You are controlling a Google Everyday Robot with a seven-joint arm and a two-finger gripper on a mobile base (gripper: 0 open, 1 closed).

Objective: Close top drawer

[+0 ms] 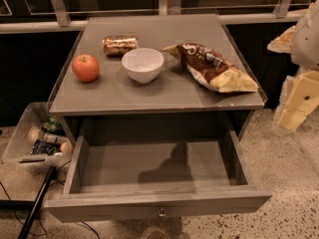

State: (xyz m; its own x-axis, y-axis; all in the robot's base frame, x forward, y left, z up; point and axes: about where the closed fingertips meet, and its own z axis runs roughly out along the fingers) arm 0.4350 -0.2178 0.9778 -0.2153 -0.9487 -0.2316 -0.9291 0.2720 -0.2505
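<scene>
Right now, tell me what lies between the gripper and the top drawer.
In the camera view, only bare speckled floor: the gripper hangs at the right edge, beside the cabinet, apart from the open top drawer.

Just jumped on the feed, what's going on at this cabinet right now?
The job is to close the top drawer, which is pulled well out and looks empty. The gripper hangs off to the right of the cabinet, well above its top, and is not touching the drawer or its knob. Nothing is being handled. On the cabinet top sit an apple, a can on its side, a white bowl and a chip bag.
</scene>
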